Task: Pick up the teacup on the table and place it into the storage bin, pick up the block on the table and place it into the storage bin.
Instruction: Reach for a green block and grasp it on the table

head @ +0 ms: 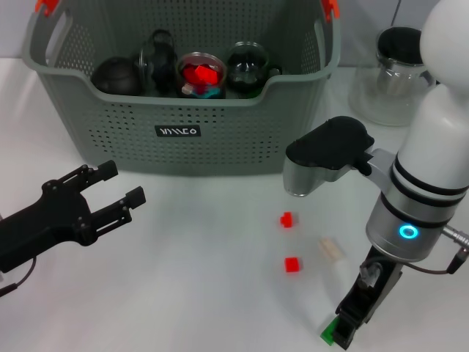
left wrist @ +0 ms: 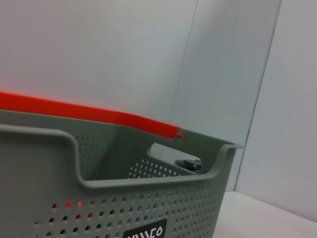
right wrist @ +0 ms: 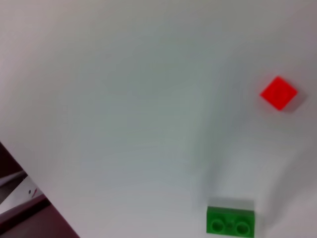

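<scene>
The grey storage bin (head: 183, 110) stands at the back of the table, and the left wrist view shows its wall (left wrist: 163, 208) close up. Inside it sit a black teacup (head: 117, 75) and glass cups, one holding red pieces (head: 199, 73). On the white table lie two red blocks (head: 286, 219) (head: 292, 265), a pale block (head: 330, 249) and a green block (head: 327, 335) (right wrist: 231, 222). My right gripper (head: 346, 331) points down right beside the green block at the table's front edge. My left gripper (head: 124, 183) hovers open and empty in front of the bin's left side.
A glass jar with a black lid (head: 396, 66) stands at the back right, beside the bin. Orange handle clips (head: 45, 6) (left wrist: 99, 116) top the bin's ends. The right wrist view shows one red block (right wrist: 279, 92) and the table edge (right wrist: 29, 188).
</scene>
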Controlling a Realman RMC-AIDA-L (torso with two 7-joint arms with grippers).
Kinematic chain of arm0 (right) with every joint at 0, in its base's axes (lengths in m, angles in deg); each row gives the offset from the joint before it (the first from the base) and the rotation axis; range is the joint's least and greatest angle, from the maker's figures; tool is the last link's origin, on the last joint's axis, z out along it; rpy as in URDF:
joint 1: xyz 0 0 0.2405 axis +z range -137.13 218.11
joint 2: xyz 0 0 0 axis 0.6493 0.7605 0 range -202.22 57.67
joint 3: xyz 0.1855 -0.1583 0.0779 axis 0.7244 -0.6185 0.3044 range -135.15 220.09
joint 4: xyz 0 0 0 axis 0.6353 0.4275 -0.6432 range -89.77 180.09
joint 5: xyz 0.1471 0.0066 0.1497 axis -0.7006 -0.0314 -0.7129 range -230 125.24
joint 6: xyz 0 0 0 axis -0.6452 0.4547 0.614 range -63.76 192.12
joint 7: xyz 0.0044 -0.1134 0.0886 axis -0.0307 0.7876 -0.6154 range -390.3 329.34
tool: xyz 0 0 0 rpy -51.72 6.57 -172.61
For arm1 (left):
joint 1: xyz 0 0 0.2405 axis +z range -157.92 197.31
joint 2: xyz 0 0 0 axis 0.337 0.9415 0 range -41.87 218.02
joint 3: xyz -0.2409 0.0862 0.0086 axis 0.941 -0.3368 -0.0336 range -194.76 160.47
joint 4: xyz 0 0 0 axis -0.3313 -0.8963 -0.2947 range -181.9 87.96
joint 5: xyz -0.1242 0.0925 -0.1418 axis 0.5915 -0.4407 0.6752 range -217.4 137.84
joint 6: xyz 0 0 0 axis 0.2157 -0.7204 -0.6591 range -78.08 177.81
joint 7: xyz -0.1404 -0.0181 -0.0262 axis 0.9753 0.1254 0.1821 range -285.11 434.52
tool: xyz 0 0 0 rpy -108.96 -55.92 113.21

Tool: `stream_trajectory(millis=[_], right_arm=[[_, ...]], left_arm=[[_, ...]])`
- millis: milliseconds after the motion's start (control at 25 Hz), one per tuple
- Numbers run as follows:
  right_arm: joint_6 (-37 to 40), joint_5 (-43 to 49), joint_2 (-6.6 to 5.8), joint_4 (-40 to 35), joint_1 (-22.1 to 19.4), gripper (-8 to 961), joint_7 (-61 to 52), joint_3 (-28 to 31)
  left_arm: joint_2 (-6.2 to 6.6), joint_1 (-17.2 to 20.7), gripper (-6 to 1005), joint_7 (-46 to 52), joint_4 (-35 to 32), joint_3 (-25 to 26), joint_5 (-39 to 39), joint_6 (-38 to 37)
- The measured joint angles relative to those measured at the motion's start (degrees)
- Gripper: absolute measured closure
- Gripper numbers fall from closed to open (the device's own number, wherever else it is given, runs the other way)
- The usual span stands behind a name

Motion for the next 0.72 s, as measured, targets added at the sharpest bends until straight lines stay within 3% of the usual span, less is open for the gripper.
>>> stream_trajectory(millis=[720], right_arm=[[-3.14, 0.06, 0.03, 3.09, 2.68, 377, -6.09, -3.73]], left_arm=[[0.00, 0.14, 247, -0.58, 0.61, 0.00, -0.17, 1.39]])
